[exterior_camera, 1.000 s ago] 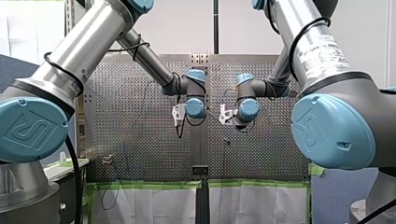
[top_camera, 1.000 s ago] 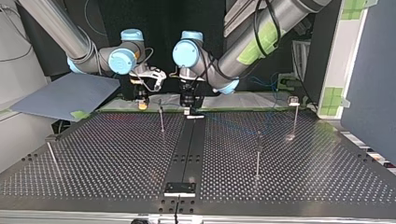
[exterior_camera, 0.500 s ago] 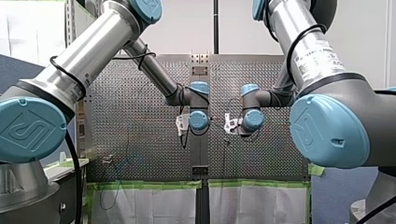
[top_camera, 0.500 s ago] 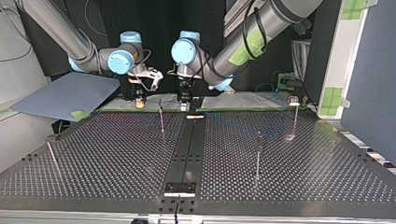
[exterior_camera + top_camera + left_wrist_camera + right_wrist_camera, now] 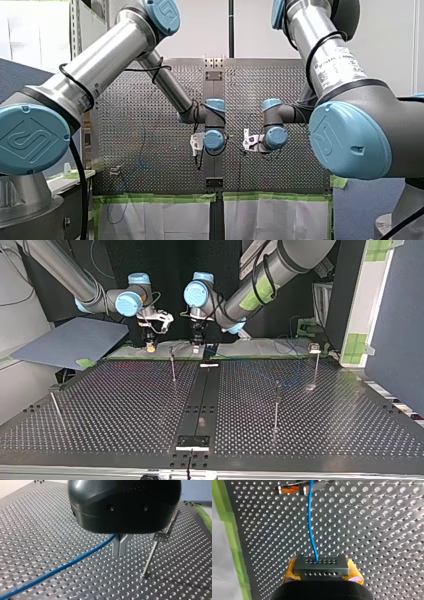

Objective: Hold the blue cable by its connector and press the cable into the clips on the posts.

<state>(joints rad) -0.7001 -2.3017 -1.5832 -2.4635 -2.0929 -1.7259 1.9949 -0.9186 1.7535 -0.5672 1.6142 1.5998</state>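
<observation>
In the right wrist view my right gripper [image 5: 322, 573] is shut, its yellow pads [image 5: 355, 574] clamping a black perforated connector [image 5: 321, 563]. From that connector the blue cable [image 5: 310, 517] runs straight ahead over the perforated table [image 5: 374, 530]. My left gripper [image 5: 119, 553], black with metal fingers, is shut with the blue cable [image 5: 62, 567] leaving it to one side. A thin post [image 5: 150, 557] with a clip [image 5: 160, 536] stands just beside it. In the top view both grippers hang at the far edge, my right gripper [image 5: 149, 346] at the left and my left gripper [image 5: 197, 344] at the right.
Several thin posts rise from the table: one near the grippers [image 5: 173, 367], two at the top view's right [image 5: 276, 405] [image 5: 315, 365], one at its left [image 5: 54, 407]. A black rail [image 5: 200, 400] runs down the middle. Green tape [image 5: 229, 542] edges the table.
Both arms have moved together towards the top view's far edge, lower in the front view. Each gripper keeps its hold.
</observation>
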